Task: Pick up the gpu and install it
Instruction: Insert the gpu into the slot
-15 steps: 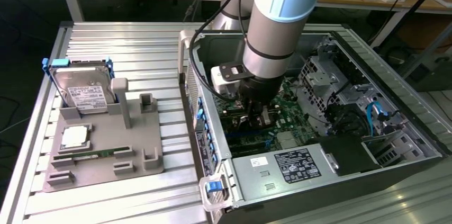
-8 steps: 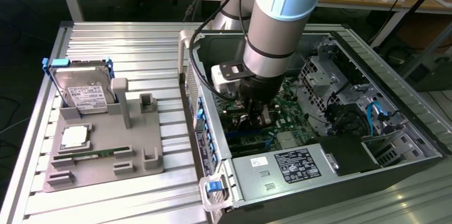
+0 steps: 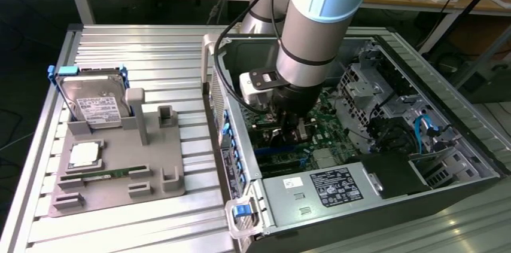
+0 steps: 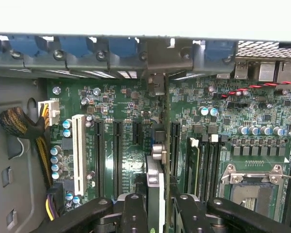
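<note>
The gpu (image 4: pixel 155 177) shows edge-on in the wrist view, a thin card with a metal edge standing upright over the green motherboard (image 4: pixel 126 97), in line with a long black slot (image 4: pixel 175 145). My gripper (image 4: pixel 160 206) is shut on it, one black finger on each face. In the exterior view the gripper (image 3: pixel 289 132) is low inside the open computer case (image 3: pixel 239 163), just above the motherboard (image 3: pixel 327 115). Whether the card's edge touches the slot cannot be told.
On the exterior view's left a grey holder (image 3: pixel 160 187) carries a silver hard drive (image 3: pixel 94 100), a processor (image 3: pixel 84 154) and a green memory stick (image 3: pixel 108 174). Inside the case are the power supply (image 3: pixel 335 184), a white slot (image 4: pixel 78 150), a processor socket (image 4: pixel 252 182) and braided cables (image 4: pixel 19 124).
</note>
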You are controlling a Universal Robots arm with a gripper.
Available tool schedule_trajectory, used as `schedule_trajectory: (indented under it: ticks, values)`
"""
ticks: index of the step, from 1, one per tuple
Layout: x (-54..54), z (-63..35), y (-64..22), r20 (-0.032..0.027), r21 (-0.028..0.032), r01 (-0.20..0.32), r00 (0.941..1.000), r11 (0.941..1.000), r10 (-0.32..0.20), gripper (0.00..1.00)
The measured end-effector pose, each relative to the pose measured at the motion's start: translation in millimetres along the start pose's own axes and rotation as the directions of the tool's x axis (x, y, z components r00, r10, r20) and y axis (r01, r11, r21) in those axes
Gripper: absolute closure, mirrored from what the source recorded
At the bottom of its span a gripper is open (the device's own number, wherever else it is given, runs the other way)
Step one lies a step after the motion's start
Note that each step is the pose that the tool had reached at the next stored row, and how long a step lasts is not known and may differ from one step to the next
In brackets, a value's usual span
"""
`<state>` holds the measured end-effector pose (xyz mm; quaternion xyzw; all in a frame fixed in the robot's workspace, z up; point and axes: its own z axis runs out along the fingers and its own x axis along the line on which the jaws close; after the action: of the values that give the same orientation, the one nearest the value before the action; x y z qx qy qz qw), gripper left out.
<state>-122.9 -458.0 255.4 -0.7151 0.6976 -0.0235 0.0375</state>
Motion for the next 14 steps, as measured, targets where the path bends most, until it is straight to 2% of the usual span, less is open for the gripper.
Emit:
schedule_trajectory:
  ticks: [14]
  values:
    - [0.6, 7.5, 0.8, -0.0006, -0.0005, 0.0, 1.0, 1.0, 0.0, 0.73]
